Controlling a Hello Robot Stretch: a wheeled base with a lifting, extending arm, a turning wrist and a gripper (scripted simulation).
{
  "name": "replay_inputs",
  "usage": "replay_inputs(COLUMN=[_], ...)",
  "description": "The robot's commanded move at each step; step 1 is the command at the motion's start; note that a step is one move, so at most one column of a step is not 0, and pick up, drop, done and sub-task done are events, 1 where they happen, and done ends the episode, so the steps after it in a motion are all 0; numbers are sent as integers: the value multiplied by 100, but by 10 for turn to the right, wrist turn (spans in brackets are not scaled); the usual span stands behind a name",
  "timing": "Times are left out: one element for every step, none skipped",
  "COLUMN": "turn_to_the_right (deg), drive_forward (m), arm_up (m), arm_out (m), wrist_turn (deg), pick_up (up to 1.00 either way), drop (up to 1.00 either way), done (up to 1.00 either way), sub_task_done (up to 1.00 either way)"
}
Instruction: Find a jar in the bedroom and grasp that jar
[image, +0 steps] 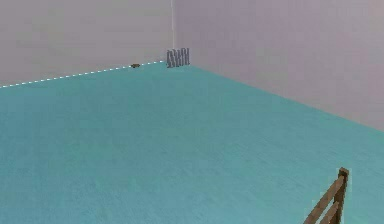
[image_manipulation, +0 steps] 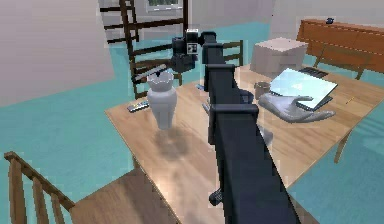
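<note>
Arm stretched straight out across the wooden surface, gripper at its far end, near the white jar standing upright on that surface, hold on anything impossible to tell

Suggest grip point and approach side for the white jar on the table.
Probably the narrow neck of the white jar, just above its belly: it stands upright and the belly bulges wide. Come in level from the arm side, where the tabletop beside it is bare.
</note>
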Motion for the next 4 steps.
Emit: replay_inputs(turn_to_the_right=[0, 0, 0, 0], drive_forward=[0, 0, 0, 0], arm_up=[0, -16, 0, 10], arm_out=[0, 0, 0, 0], wrist_turn=[150, 0, 0, 0], pick_up=[0, 0, 100, 0], drop=[0, 0, 0, 0], done=[0, 0, 0, 0], sub_task_done=[0, 0, 0, 0])
